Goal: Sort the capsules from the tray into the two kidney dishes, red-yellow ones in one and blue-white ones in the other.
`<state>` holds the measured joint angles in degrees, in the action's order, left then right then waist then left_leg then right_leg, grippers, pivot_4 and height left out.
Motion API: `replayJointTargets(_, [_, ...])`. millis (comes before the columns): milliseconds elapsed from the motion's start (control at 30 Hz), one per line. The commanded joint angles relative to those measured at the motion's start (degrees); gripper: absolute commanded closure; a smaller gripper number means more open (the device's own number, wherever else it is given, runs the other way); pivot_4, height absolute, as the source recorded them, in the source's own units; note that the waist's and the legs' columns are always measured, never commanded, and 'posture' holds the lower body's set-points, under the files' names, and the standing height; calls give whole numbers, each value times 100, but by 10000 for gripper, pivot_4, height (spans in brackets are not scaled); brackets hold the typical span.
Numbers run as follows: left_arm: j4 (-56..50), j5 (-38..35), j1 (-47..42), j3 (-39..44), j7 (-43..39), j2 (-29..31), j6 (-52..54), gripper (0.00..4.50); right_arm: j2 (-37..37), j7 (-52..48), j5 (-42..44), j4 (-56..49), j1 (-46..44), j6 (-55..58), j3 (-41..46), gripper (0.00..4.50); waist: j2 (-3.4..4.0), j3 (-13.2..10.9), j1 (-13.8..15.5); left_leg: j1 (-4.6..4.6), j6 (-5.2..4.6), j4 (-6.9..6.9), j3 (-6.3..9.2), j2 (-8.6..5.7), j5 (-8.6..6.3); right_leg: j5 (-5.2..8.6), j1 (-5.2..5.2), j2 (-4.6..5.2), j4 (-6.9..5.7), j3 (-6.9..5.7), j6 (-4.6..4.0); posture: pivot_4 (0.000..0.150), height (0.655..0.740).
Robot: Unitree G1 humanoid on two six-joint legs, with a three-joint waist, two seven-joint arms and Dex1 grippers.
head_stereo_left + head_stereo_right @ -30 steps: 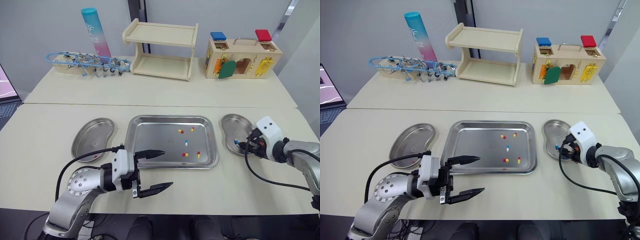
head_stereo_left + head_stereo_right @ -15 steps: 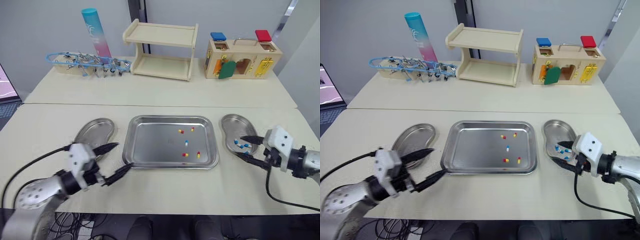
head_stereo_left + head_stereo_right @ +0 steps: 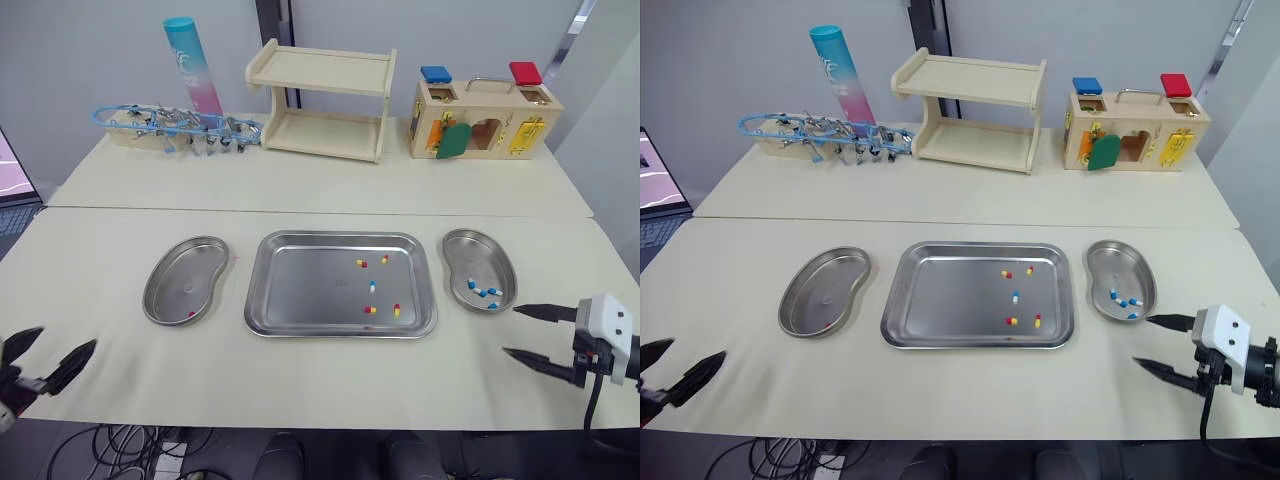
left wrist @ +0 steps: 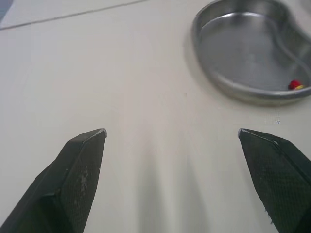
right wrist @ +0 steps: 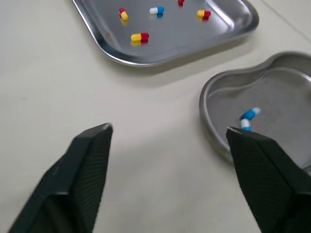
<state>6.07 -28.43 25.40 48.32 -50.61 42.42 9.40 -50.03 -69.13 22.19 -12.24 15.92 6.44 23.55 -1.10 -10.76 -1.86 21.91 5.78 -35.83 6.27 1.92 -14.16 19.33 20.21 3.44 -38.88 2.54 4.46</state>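
The steel tray (image 3: 300, 290) lies mid-table and holds several capsules: red-yellow ones (image 3: 369, 309) and one blue-white capsule (image 3: 372, 286). To its left, the left kidney dish (image 3: 185, 275) has one red-yellow capsule (image 3: 190, 314) near its front rim. To its right, the right kidney dish (image 3: 478, 262) contains a few blue-white capsules (image 3: 483, 292). My left gripper (image 3: 62, 340) is open and empty at the table's near left corner, well short of the left dish (image 4: 243, 43). My right gripper (image 3: 510, 330) is open and empty just in front of the right dish (image 5: 272, 92).
On the far table stand a wooden shelf (image 3: 322, 100), a latch toy box (image 3: 485, 120), a pink-blue tube (image 3: 192, 65) and a rack of blue-handled tools (image 3: 175, 128). A seam runs between the two tabletops behind the dishes.
Both arms have pulled back toward the near edge. The left went from the tray's front to the near left corner. The right left the right dish, and its fingers now stand open.
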Motion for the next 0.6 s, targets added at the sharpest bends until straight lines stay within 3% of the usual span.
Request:
replayJointTargets(33, [124, 21, 173, 339, -9, 14, -230, 0, 114, 45, 51, -139, 94, -357, 146, 291, 0, 0, 0, -1, 0, -1, 0, 0, 0, 0, -1, 0, -1, 0, 0, 1500, 7400])
replayJointTargets(367, [-79, -72, 232, 244, -90, 33, -254, 0, 258, 301, -106, 321, 94, -777, 93, 291, -9, 5, 0, -3, 1, 0, 0, 0, 0, 0, -2, 1, -1, 0, 0, 1500, 7400])
replayJointTargets(600, [-1401, 11, -165, -775, -949, 544, -461, 0, 450, 547, -181, 122, -26, -1100, -100, 291, -9, 6, 20, -2, 2, -1, -2, 0, 1, -1, -5, 1, -2, 0, 0, 1500, 7400])
